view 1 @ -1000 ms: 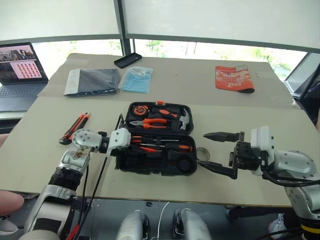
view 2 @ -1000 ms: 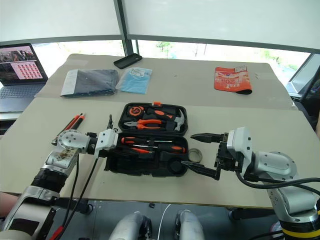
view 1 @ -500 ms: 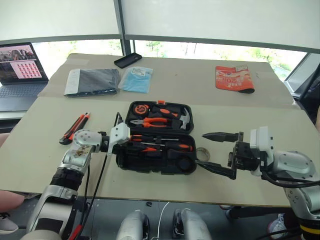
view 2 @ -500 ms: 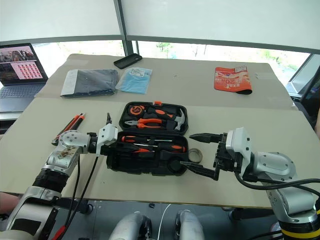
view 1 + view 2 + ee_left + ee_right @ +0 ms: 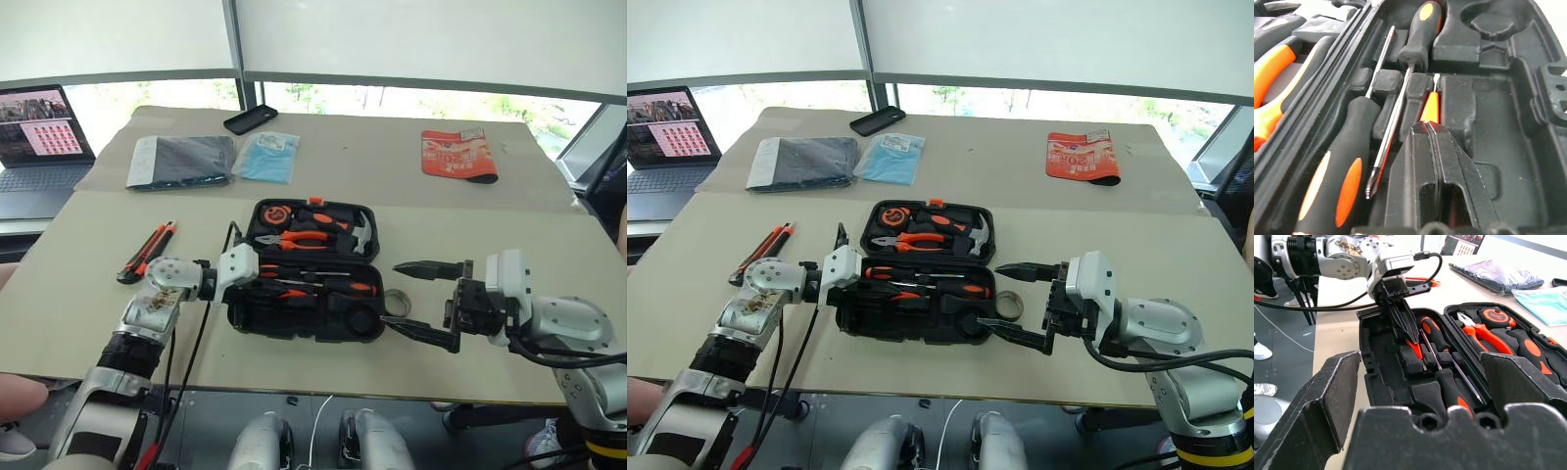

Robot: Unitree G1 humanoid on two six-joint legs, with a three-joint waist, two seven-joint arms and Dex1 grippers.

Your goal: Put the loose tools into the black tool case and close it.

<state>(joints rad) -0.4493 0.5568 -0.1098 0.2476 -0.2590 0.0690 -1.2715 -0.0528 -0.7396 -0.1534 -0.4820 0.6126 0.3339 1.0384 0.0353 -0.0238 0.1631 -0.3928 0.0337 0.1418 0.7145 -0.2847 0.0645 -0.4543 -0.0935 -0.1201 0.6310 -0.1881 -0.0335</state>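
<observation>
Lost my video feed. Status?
Left gripper shut on tester screwdriver inside tool case. Right gripper open, empty. Utility knife outside.

Left pincer [image 5: 1409, 335] pinches the slim orange screwdriver [image 5: 1414, 348] inside the open case [image 5: 1374, 377].

The open case [image 5: 309, 269] lies mid-table, with two screwdrivers [image 5: 323, 283] in its near half. The knife [image 5: 147, 251] lies to its left, the tape roll [image 5: 1009, 305] just right. A phone [image 5: 250, 118] lies far behind.
</observation>
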